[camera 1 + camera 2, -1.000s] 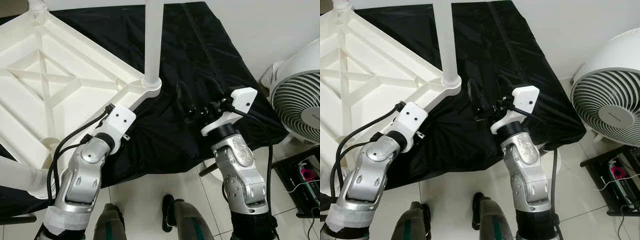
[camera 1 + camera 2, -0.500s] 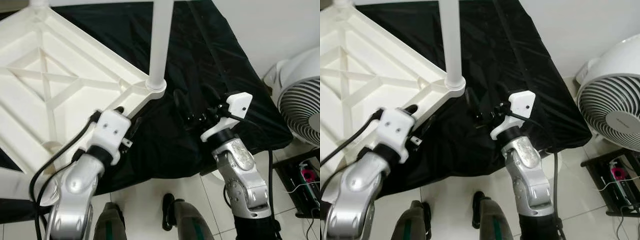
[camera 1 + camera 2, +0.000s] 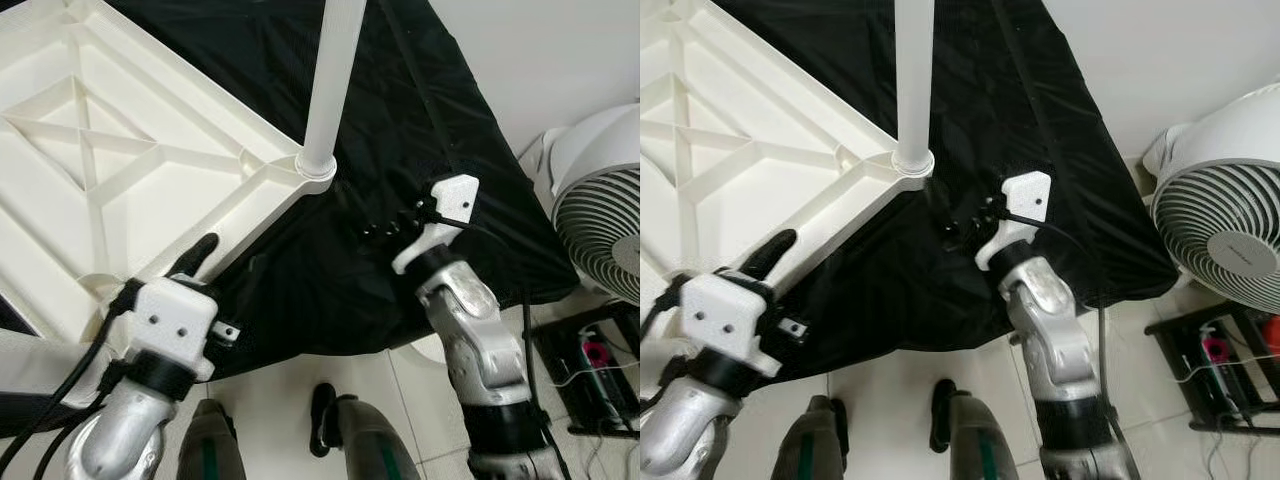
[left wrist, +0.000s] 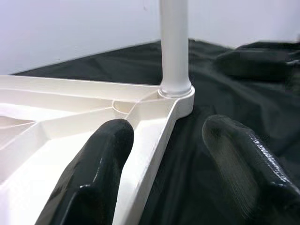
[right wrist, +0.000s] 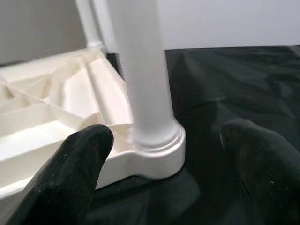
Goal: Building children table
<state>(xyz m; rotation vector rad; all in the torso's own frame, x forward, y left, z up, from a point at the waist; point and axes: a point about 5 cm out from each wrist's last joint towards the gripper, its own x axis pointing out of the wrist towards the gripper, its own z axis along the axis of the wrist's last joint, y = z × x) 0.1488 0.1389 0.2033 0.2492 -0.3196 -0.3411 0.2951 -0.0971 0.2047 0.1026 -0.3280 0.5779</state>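
I'm seeing a cream-white ribbed tabletop with a matching white leg lying on a black cloth. At three o'clock a white fan is showing its striped grille over pale floor tiles.

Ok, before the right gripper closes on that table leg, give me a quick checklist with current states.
1. Right gripper open: ok, both fingers spread wide.
2. Leg lined up between its fingers: ok in the right wrist view.
3. Leg seated in the corner socket of the tabletop: looks ok, upright; how deep, cannot tell.
4. Left gripper open and straddling the tabletop's edge rib: ok, not clamped.
5. Black cloth clear of the socket: ok, it lies beneath.
6. Fan out of the arm's path: ok, off to the right.
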